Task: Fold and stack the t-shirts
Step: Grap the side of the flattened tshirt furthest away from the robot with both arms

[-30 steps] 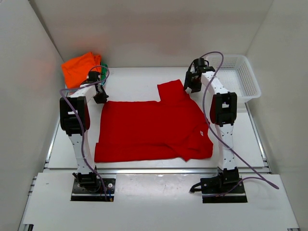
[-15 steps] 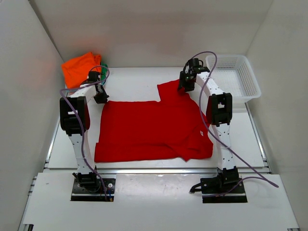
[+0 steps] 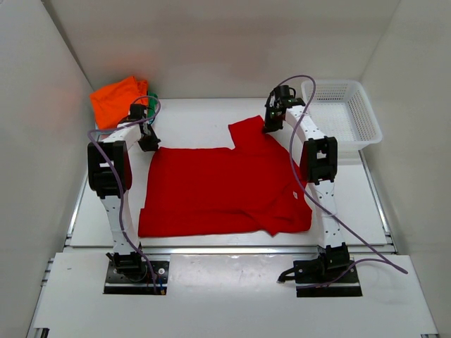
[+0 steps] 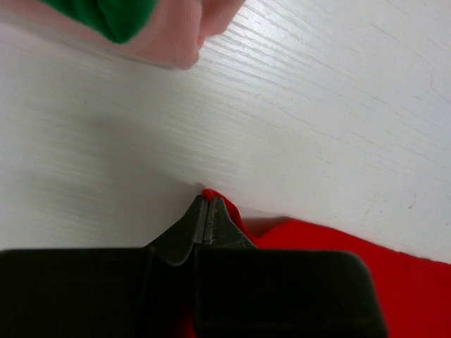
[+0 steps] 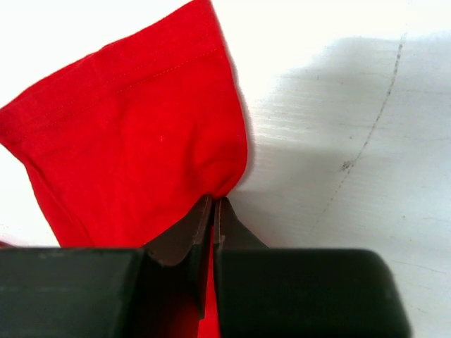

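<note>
Our right pincer, wide a second earlier, had closed on the far sleeve of the red t-shirt spread on the desk. Our left pincer stayed pinching its far-left corner, so we judged the fold ready.

Our top camera high above the table, facing down; our wrist cameras close over the shared red t-shirt.

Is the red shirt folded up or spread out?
Spread out: the red shirt lies wide on the table, one sleeve sticking out.
</note>
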Controlling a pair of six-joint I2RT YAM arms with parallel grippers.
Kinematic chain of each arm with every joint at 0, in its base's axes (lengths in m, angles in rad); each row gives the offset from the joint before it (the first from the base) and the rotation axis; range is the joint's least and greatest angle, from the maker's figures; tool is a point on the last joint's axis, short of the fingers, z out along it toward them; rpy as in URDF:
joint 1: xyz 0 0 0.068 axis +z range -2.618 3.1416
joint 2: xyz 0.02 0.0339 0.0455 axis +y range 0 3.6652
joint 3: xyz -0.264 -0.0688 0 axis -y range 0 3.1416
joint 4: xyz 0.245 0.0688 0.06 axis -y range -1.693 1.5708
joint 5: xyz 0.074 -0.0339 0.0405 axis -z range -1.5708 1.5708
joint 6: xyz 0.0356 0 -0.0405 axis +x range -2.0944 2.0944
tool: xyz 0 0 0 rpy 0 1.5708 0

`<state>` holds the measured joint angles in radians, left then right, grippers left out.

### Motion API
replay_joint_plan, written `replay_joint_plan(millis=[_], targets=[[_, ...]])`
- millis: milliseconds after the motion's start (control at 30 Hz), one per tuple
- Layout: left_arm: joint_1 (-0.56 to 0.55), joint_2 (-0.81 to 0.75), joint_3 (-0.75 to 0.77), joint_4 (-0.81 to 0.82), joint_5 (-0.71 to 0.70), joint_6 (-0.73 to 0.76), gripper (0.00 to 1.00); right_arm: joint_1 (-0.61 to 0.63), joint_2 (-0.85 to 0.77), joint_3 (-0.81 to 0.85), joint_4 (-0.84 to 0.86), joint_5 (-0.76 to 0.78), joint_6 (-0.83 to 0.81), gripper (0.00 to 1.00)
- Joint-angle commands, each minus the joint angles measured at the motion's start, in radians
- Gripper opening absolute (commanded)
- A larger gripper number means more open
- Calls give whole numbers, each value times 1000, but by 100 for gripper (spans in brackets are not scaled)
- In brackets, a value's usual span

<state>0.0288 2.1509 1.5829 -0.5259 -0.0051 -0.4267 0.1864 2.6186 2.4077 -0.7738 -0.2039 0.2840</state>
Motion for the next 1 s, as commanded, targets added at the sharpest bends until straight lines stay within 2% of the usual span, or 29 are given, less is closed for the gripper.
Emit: replay_joint_plan(millis=[0,200,367,567,767,967], targets=[[-7,-8,45,-19,44,8,0,-16,-14,50,41,-23,-13,0],[16,-57,42,-17,33,37,0,-54,-146,6,62,-84,-12,0],[28,-114,-47,3,37,72,0,-70,-245,-114,48,-153,-32,0],[40,-206,-148,13,42,124,0,-61,-362,-235,21,-163,-52,0],[57,-292,-227,3,60,155,0,-47,-508,-409,18,-178,-63,1],[69,-379,-313,-22,54,170,0,-28,-681,-686,48,-175,-72,0]])
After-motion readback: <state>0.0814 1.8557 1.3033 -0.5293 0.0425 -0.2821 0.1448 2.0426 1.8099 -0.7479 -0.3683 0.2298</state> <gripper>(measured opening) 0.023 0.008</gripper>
